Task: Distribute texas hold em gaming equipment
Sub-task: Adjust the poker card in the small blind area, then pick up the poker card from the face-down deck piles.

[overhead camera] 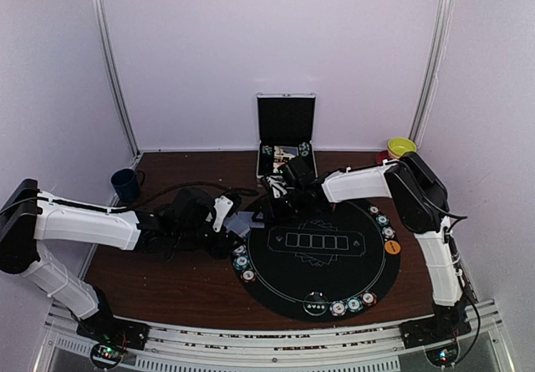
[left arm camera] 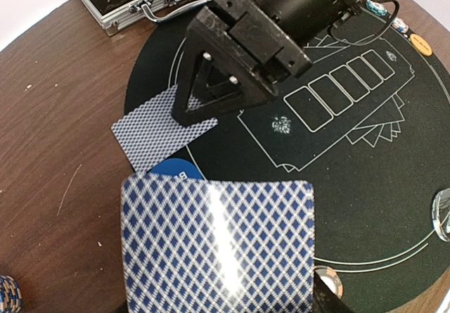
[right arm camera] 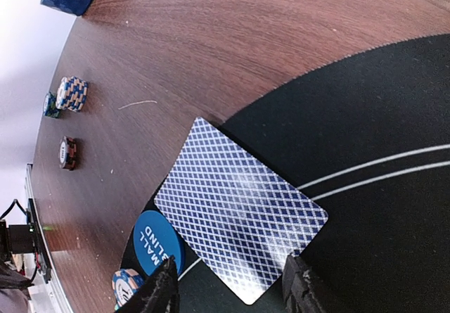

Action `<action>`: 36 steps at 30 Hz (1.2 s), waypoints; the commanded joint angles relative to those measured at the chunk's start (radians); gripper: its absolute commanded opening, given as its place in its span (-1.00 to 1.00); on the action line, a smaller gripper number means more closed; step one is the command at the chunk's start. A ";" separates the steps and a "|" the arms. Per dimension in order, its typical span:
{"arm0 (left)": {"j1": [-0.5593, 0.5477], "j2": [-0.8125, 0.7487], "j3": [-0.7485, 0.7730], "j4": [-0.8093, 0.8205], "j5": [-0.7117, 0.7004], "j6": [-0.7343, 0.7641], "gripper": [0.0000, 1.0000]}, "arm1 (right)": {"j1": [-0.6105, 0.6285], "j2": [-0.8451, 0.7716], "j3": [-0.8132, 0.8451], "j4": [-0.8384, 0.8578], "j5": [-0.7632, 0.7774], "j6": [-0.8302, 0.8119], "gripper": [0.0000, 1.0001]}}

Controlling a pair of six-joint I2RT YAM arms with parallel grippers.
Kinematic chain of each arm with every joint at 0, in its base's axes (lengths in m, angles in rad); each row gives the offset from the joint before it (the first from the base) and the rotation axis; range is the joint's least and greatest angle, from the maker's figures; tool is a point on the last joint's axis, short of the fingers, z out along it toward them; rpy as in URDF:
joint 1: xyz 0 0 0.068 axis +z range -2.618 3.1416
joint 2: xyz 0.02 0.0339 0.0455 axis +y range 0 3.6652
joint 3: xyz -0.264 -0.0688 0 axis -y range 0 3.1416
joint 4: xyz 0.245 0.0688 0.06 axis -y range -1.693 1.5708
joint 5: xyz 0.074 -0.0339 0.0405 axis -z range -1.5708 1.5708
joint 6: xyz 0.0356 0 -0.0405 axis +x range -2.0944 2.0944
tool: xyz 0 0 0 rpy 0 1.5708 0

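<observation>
My left gripper (overhead camera: 227,215) is shut on a deck of blue-diamond-backed playing cards (left arm camera: 218,246), held low over the left edge of the round black mat (left arm camera: 351,186). One card (right arm camera: 242,211) lies face down across the mat's edge, a corner over the wood. My right gripper (right arm camera: 230,292) is open just above it, a finger (right arm camera: 160,292) on each side of its near corner; in the left wrist view it (left arm camera: 200,112) stands over the same card (left arm camera: 151,130). A blue "small blind" button (right arm camera: 156,244) lies next to the card, with a striped chip (right arm camera: 126,285) beside it.
The open silver case (overhead camera: 287,134) stands behind the mat. Chip stacks (overhead camera: 242,259) (overhead camera: 384,220) (overhead camera: 351,305) and an orange button (overhead camera: 393,246) sit round the mat's rim. Loose chips (right arm camera: 72,93) lie on the wood at left. A dark blue mug (overhead camera: 125,184) is far left, a yellow bowl (overhead camera: 401,146) back right.
</observation>
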 commanded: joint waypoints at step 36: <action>-0.061 0.106 0.026 0.137 0.155 0.080 0.05 | -0.097 -0.339 -0.299 0.064 -0.481 -0.120 0.18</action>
